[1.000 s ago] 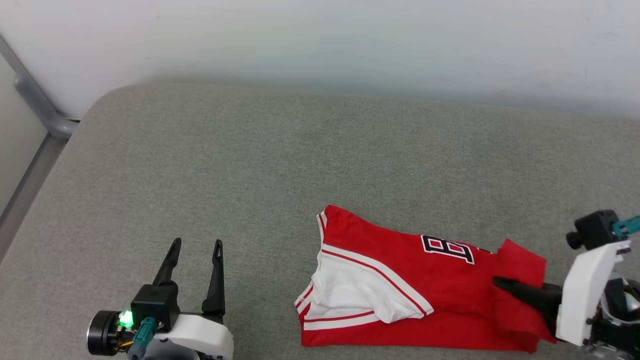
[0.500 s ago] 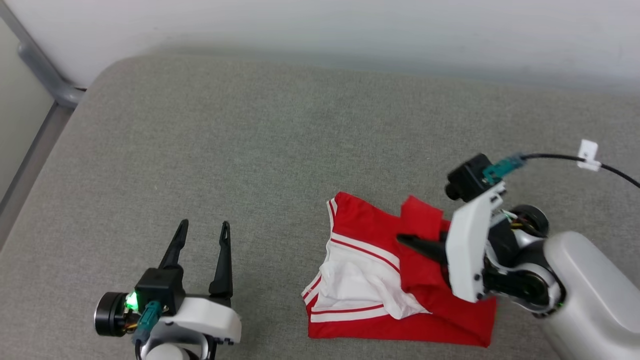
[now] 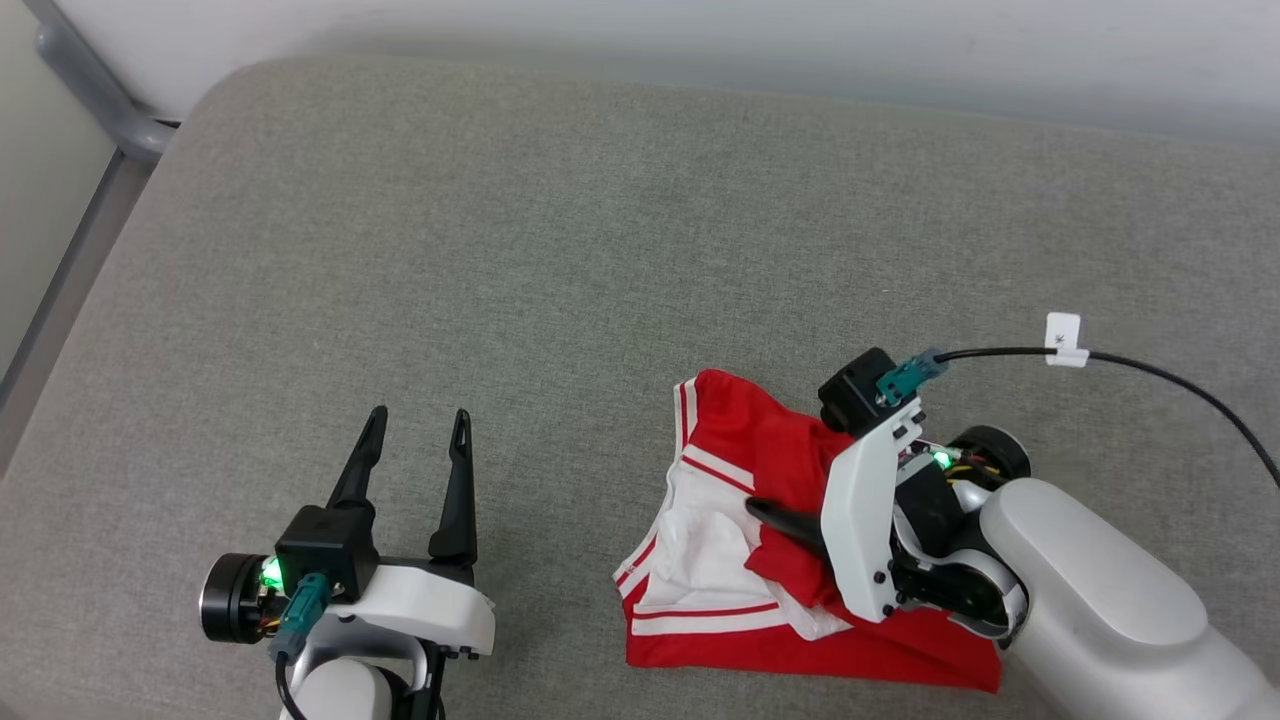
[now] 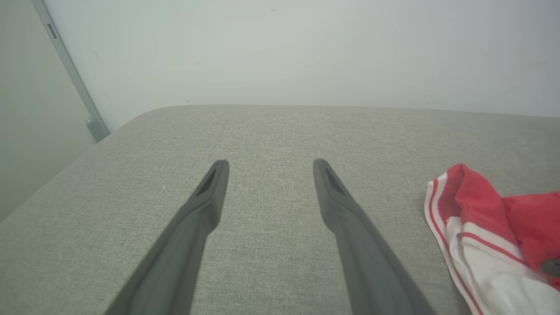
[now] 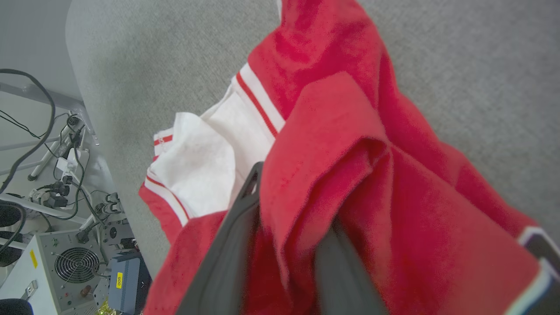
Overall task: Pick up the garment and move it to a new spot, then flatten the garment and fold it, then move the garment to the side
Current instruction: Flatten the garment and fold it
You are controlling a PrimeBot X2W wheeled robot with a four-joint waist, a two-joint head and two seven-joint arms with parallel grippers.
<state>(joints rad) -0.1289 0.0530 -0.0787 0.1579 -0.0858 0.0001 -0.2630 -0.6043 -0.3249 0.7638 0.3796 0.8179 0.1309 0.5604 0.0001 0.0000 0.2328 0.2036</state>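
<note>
The garment (image 3: 760,445), red with a white sleeve and striped trim, lies half folded on the grey cushion at the lower right of the head view. My right gripper (image 3: 765,515) points left over it, and a raised fold of red cloth sits between its fingers. In the right wrist view the garment (image 5: 341,131) drapes over one finger of that gripper (image 5: 293,192), hiding its tip. My left gripper (image 3: 420,415) hangs open and empty above the cushion, well left of the cloth. The left wrist view has its fingers (image 4: 270,162) apart and the garment's edge (image 4: 477,218) at the right.
The grey cushion (image 3: 500,250) has a rounded back-left corner below a pale wall. A grey metal bar (image 3: 90,90) runs along its left side. A black cable (image 3: 1150,365) trails from my right wrist. Beyond the cushion's edge stand equipment boxes and wires (image 5: 65,262).
My right gripper has carried the garment's right end leftward over its body, covering the lettering. The head camera has tilted downward. The left gripper has stayed open and still.
</note>
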